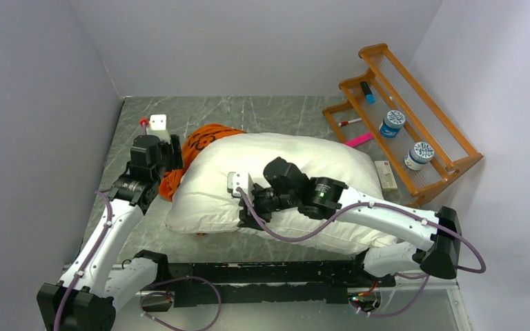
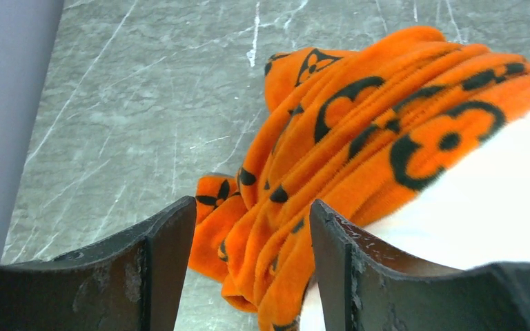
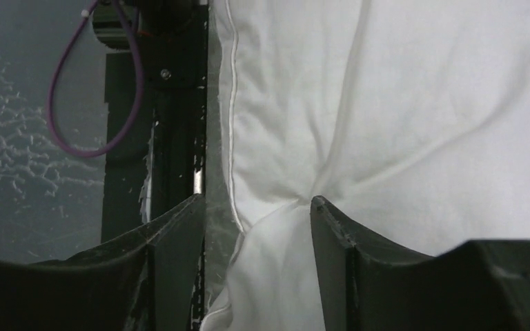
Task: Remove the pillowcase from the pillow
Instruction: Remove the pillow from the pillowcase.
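Note:
The white pillow lies across the middle of the table. The orange pillowcase with dark motifs is bunched over the pillow's far left end. My left gripper is at that bunch. In the left wrist view its jaws stand open with folds of pillowcase hanging loose between them, and bare pillow shows at the right. My right gripper is at the pillow's near edge. Its jaws stand open astride the seamed rim of the pillow, the right finger touching a crease.
A wooden rack at the back right holds two white-lidded jars and small items. A pink stick and a white box lie beside the pillow. A small white block is mounted on the left gripper. Walls close in on both sides.

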### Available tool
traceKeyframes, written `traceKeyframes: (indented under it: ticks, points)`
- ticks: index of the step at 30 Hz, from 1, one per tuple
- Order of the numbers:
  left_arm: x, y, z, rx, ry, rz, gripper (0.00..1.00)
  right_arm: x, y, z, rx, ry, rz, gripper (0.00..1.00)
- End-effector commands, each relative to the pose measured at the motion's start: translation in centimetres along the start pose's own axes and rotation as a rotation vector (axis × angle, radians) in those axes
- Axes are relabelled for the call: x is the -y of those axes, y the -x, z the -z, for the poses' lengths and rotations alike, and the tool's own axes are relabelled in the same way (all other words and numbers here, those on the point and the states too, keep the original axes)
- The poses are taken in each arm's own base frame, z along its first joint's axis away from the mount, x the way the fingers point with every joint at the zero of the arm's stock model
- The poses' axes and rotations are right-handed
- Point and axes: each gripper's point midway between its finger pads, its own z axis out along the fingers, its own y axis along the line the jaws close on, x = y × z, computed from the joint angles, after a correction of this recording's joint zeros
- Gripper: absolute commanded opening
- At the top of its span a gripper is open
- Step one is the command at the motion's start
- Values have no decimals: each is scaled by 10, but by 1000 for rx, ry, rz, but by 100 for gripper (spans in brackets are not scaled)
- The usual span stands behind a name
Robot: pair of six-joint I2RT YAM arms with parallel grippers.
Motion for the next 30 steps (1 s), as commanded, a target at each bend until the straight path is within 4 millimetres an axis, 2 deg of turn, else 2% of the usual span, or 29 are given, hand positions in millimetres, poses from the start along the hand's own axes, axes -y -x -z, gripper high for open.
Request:
traceKeyframes:
  ticks: [1, 2, 7, 11, 14, 18, 23, 27, 30]
  points:
    - [12, 12, 1, 48, -76, -7, 67, 20, 27, 13, -28, -91, 23, 63]
    - [13, 11, 1, 46, -83, -7, 67, 27, 41, 16, -8, -124, 33, 65]
    - [16, 10, 0, 40, -95, -13, 69, 64, 74, 21, 33, -273, 51, 78]
    - [17, 10, 0, 35, -105, -16, 71, 101, 92, 24, 85, -364, -42, 85]
    - [19, 10, 1, 39, -113, -15, 71, 142, 96, 30, 129, -468, -160, 92]
    - [20, 10, 1, 39, -122, -18, 72, 186, 90, 30, 168, -525, -302, 95]
    - [22, 9, 0, 32, -134, -22, 72, 223, 78, 17, 184, -615, -395, 97]
    - [24, 9, 1, 35, -144, -22, 73, 235, 55, -7, 137, -617, -422, 98]
    - [25, 9, 0, 33, -147, -23, 73, 232, 30, -24, 78, -581, -440, 98]
